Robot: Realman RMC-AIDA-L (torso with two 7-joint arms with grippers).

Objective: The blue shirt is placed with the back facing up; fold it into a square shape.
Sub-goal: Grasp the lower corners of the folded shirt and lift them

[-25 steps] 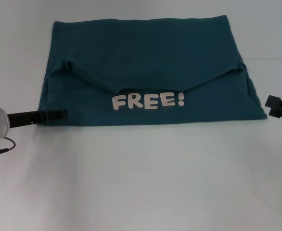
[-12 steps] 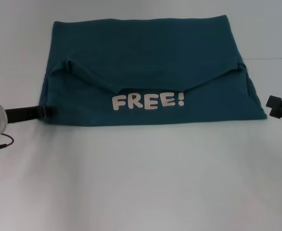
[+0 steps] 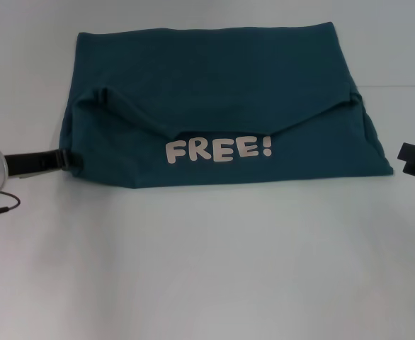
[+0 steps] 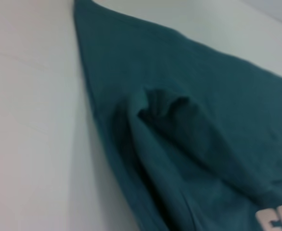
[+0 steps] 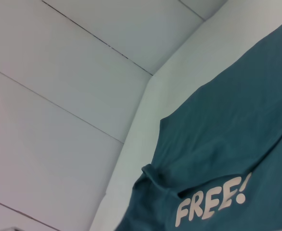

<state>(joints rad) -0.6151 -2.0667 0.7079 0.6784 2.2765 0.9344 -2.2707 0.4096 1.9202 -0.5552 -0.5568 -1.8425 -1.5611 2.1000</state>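
Note:
The blue shirt (image 3: 214, 92) lies on the white table, folded into a wide band. A flap with white "FREE!" lettering (image 3: 218, 149) lies on its near half. It also shows in the left wrist view (image 4: 189, 125) and the right wrist view (image 5: 237, 159). My left gripper (image 3: 63, 159) sits low at the shirt's near left edge, touching or just beside the cloth. My right gripper (image 3: 414, 159) is near the table's right side, just clear of the shirt's near right corner.
The white table (image 3: 207, 269) stretches in front of the shirt. A thin cable (image 3: 2, 207) hangs under my left arm. White wall panels show in the right wrist view (image 5: 59, 96).
My left gripper has risen slightly and nearly closed at the shirt's near left corner. That corner now looks pulled in. My right gripper has moved slightly to the right.

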